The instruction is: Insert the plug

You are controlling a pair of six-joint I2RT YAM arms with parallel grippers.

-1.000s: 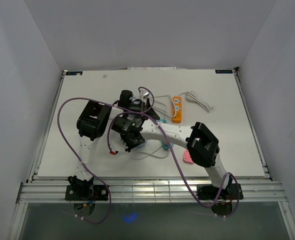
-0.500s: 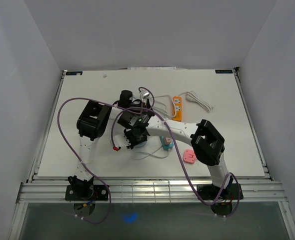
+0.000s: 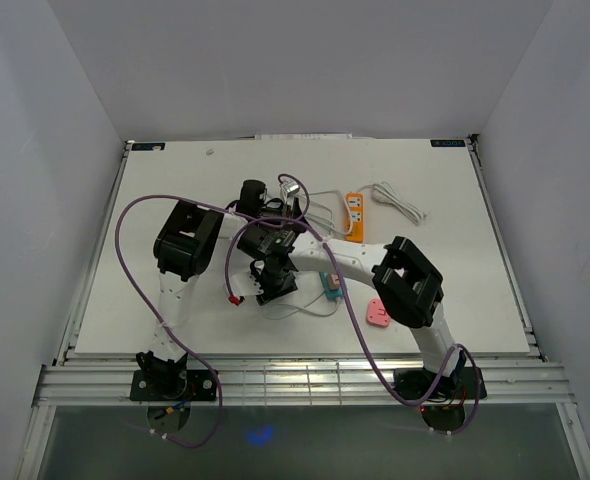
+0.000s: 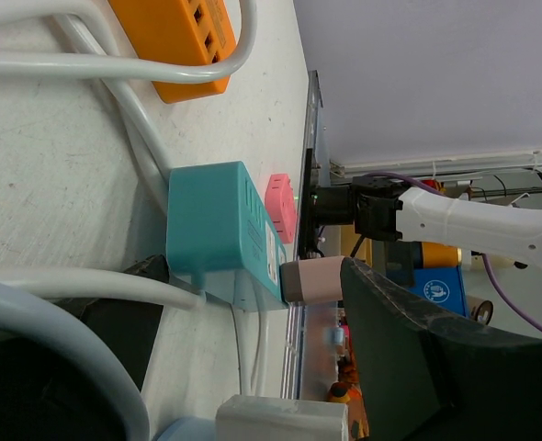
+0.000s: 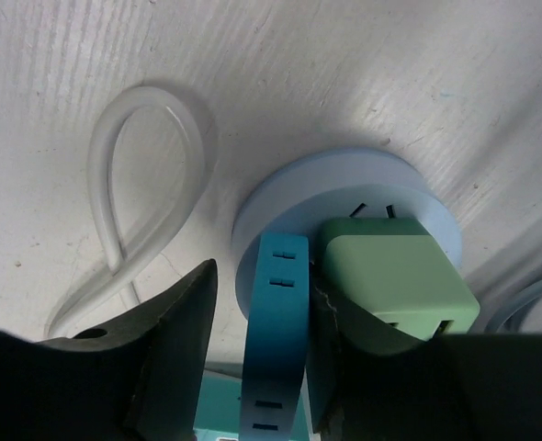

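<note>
Right claw [image 5: 266, 303] flanks flat blue plug [image 5: 273, 367].

The fingers [image 5: 165, 349] of the right tool [image 5: 257, 367] run off the lower edge of the right wrist view, and the green plug [image 5: 400, 276] covers part of the round socket [image 5: 289, 197]; its pins are hidden. In the left wrist view the orange power strip [image 4: 175, 41] is cut by the upper edge, a white block [image 4: 280, 420] by the lower edge, and the near cable [image 4: 69, 354] is blurred.
</note>
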